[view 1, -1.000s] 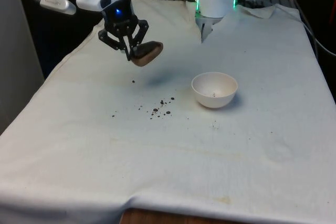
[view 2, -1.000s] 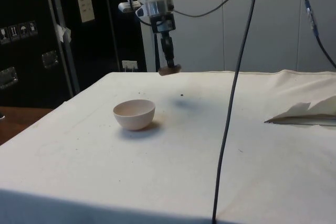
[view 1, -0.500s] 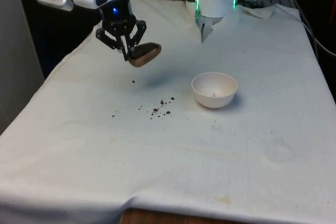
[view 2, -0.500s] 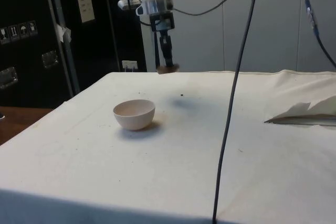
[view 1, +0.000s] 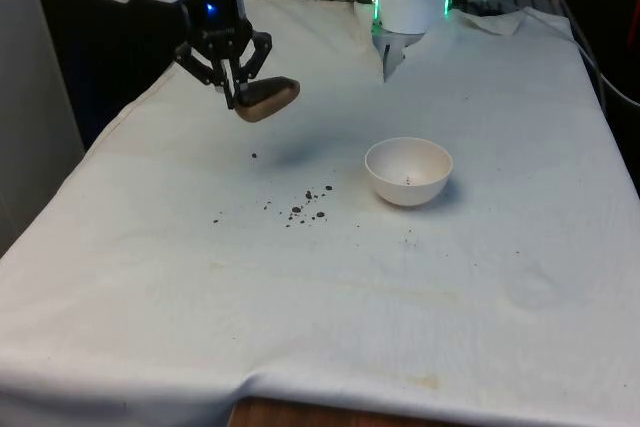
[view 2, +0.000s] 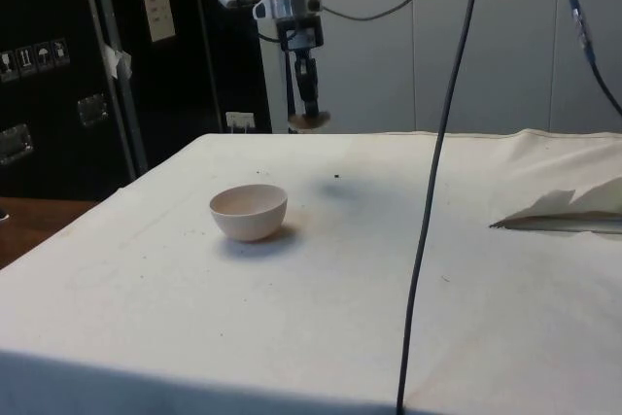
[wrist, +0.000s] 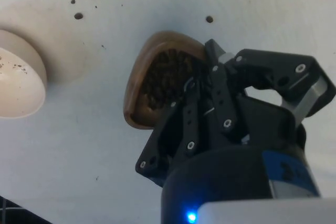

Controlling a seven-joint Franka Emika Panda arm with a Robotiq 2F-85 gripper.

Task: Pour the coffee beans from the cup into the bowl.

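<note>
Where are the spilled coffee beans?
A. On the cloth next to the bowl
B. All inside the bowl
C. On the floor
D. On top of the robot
A: dark beans lie scattered on the white cloth beside the bowl, while the gripper holds the cup up in the air.

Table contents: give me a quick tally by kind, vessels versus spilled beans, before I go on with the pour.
Wooden cup, held in the gripper above the cloth, beans inside: 1
White bowl, standing on the cloth: 1
Patch of spilled coffee beans on the cloth beside the bowl: 1, single beans too small to count
Total: 2 vessels, 1 spill patch
</note>
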